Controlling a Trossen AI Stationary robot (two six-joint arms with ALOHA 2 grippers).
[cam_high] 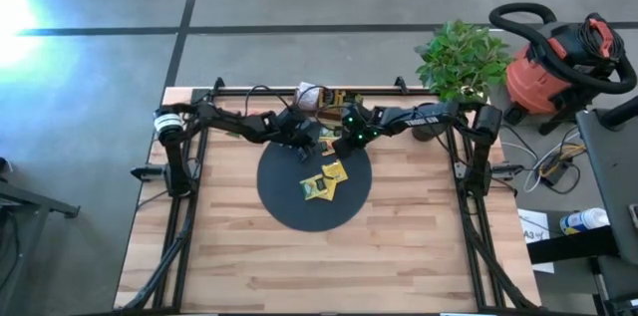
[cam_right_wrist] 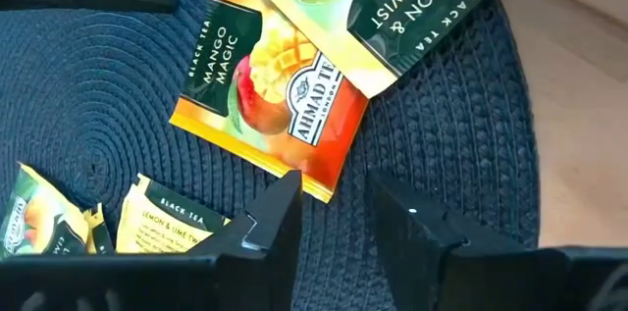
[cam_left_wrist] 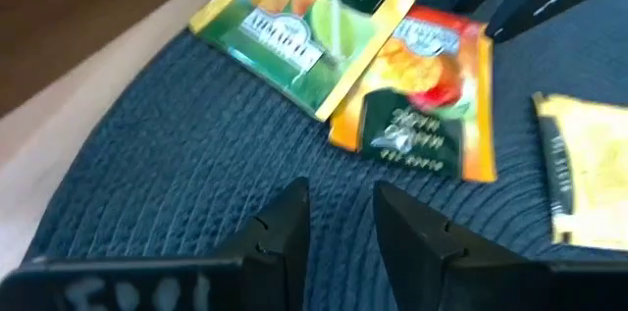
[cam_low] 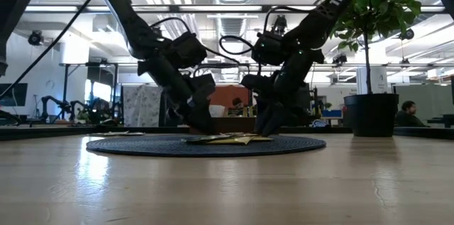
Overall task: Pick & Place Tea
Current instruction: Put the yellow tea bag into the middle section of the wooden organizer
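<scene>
Several small square tea packets lie flat on a round black mat (cam_high: 299,211) in the middle of the table. An orange-red mango packet (cam_right_wrist: 270,95) lies partly under a green lemon packet (cam_right_wrist: 392,7), and yellow ones (cam_right_wrist: 167,223) lie beside them. My left gripper (cam_left_wrist: 339,223) is open and hangs low over bare mat, just short of the green packet (cam_left_wrist: 304,26) and the orange one (cam_left_wrist: 422,95). My right gripper (cam_right_wrist: 334,213) is open and slants down at the mango packet's near corner. In the low view both grippers (cam_low: 202,125) (cam_low: 266,127) reach down to the mat. My right gripper has one fingertip (cam_right_wrist: 285,198) over the mango packet's near corner (cam_right_wrist: 316,185), slanting down from above. I cannot tell whether it touches the packet. The packet lies flat on the mat, and nothing is between the fingers.
A brown wooden tray (cam_high: 324,99) stands at the table's far edge behind the grippers. A potted plant (cam_high: 461,57) stands at the far right corner. The two arms stand close together over the mat's far half; bare wood lies toward the near edge.
</scene>
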